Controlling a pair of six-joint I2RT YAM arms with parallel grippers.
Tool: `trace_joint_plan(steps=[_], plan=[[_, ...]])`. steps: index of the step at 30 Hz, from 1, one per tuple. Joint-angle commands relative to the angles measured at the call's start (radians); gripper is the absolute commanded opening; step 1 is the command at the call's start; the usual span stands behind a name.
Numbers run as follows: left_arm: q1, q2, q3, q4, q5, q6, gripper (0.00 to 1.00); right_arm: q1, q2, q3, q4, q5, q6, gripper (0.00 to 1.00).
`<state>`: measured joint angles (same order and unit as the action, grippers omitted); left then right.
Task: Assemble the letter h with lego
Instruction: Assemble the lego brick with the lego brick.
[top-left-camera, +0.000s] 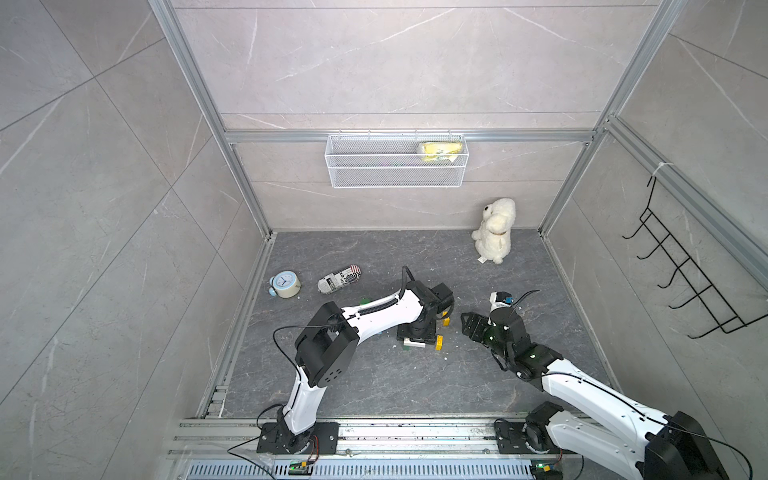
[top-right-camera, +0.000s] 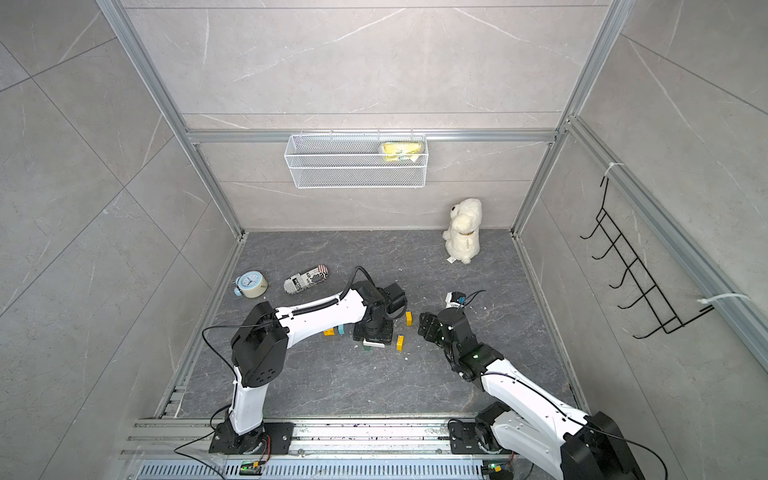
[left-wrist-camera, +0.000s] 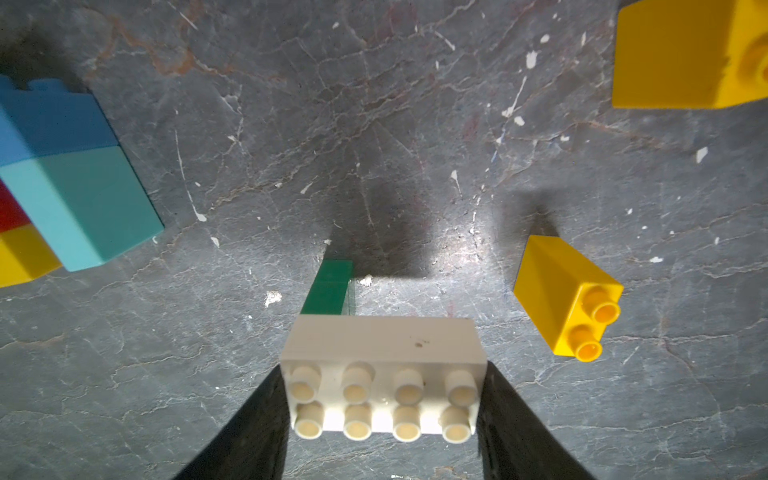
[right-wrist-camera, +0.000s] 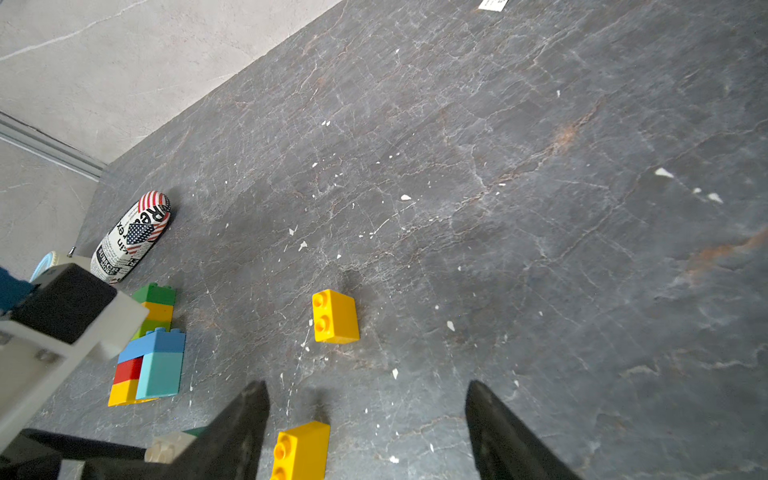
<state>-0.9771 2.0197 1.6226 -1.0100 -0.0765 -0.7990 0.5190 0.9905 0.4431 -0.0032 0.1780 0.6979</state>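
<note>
White brick (left-wrist-camera: 382, 374), atop a green brick (left-wrist-camera: 330, 286), is pinched endwise by the left gripper (left-wrist-camera: 384, 370); right gripper (right-wrist-camera: 365, 386) spread, yellow brick (right-wrist-camera: 301, 451) just inside one finger.

Newsprint lettering on one pouch, little else legible

The pouch (right-wrist-camera: 131, 235) lying on the worktop carries newspaper-style print and stars-and-stripes patches. In the right wrist view, large black letters run across it, and one fragment looks like "SUBSCR"; the rest is too small to read. The alarm clock (top-left-camera: 284, 284) dial numerals and the plush toy's tag (top-left-camera: 482, 259) cannot be read.
</note>
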Motion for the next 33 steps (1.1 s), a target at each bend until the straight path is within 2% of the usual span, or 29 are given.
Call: trace_joint_plan(steps=[1,9,18,26,33], plan=[[-0.005,0.005,0.025,0.005,0.027,-0.002,0.00,-0.012,-0.031,-0.018,-0.014,0.012,0.022,0.77],[-0.039,0.035,0.187,-0.073,0.020,0.043,0.00,-0.075,-0.065,-0.045,-0.029,-0.019,0.072,0.77],[-0.050,0.153,0.326,-0.171,0.024,0.043,0.00,-0.174,-0.009,-0.072,0.034,-0.169,0.113,0.76],[-0.051,0.187,0.362,-0.195,0.023,0.036,0.00,-0.218,0.042,-0.083,0.084,-0.252,0.129,0.74],[-0.051,0.198,0.360,-0.193,0.031,0.041,0.00,-0.230,0.054,-0.085,0.095,-0.271,0.132,0.74]])
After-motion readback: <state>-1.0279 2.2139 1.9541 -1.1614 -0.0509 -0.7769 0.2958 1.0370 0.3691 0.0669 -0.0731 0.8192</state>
